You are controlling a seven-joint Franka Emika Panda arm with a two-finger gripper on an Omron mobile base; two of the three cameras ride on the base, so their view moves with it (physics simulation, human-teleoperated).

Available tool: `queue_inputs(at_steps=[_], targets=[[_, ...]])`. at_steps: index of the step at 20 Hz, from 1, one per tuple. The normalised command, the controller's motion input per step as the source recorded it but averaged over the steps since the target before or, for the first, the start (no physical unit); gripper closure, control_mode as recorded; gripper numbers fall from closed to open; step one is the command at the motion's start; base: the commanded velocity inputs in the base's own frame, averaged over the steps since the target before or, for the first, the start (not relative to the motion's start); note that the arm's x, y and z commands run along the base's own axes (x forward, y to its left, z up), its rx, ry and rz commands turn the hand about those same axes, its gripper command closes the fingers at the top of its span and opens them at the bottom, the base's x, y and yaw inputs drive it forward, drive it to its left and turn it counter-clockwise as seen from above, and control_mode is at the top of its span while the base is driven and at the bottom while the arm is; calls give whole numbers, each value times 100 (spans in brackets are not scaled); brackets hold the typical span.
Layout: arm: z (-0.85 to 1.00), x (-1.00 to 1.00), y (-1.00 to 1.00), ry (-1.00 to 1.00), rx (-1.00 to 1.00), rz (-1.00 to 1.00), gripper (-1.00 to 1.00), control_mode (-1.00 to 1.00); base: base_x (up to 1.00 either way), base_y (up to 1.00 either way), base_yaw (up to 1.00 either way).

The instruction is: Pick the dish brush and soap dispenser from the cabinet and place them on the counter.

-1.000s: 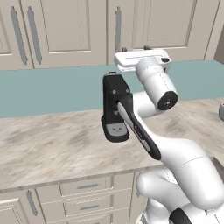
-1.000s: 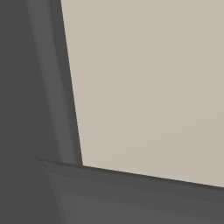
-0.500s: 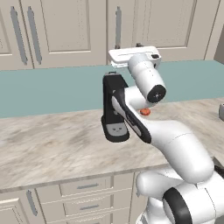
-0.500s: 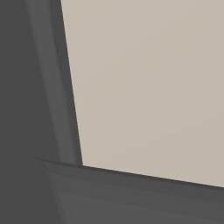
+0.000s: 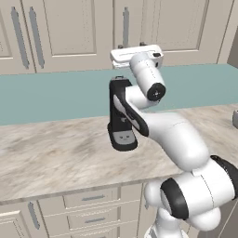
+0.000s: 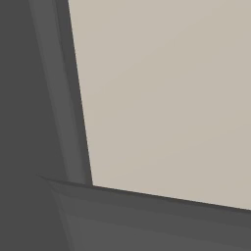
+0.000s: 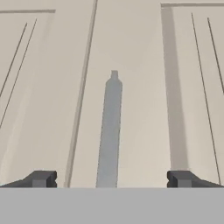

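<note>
The cabinet (image 5: 83,32) hangs above the counter (image 5: 56,158), its panelled doors shut, so the dish brush and soap dispenser are hidden. My raised hand (image 5: 135,53) sits in front of the door with the grey bar handle (image 5: 125,28). In the hand view the gripper (image 7: 111,179) faces that door straight on. Its fingertips (image 7: 41,178) stand wide apart with nothing between them. The handle (image 7: 110,131) runs up the middle of the gap, a short way ahead.
A black coffee machine (image 5: 122,116) stands on the counter against the teal backsplash (image 5: 46,97), right behind my arm. Cream drawers (image 5: 93,209) run below the counter edge. A small grey object (image 5: 235,119) sits at the far right. The right base view faces a blank beige panel (image 6: 171,98) with a dark frame.
My hand has swung left and slightly up, from the right of the coffee machine to in front of the cabinet door handle. The jaws stayed wide open.
</note>
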Motion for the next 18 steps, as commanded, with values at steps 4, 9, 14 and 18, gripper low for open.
queue_inputs(at_steps=[4,9,14,18], targets=[[0,50,25,0,-2,-6,-100,-100,0,0,0],[0,47,23,0,-2,-6,-100,-100,0,0,0],[0,52,22,0,-1,-5,-100,-100,0,0,0],[0,54,19,0,0,-5,-100,-100,0,0,0]])
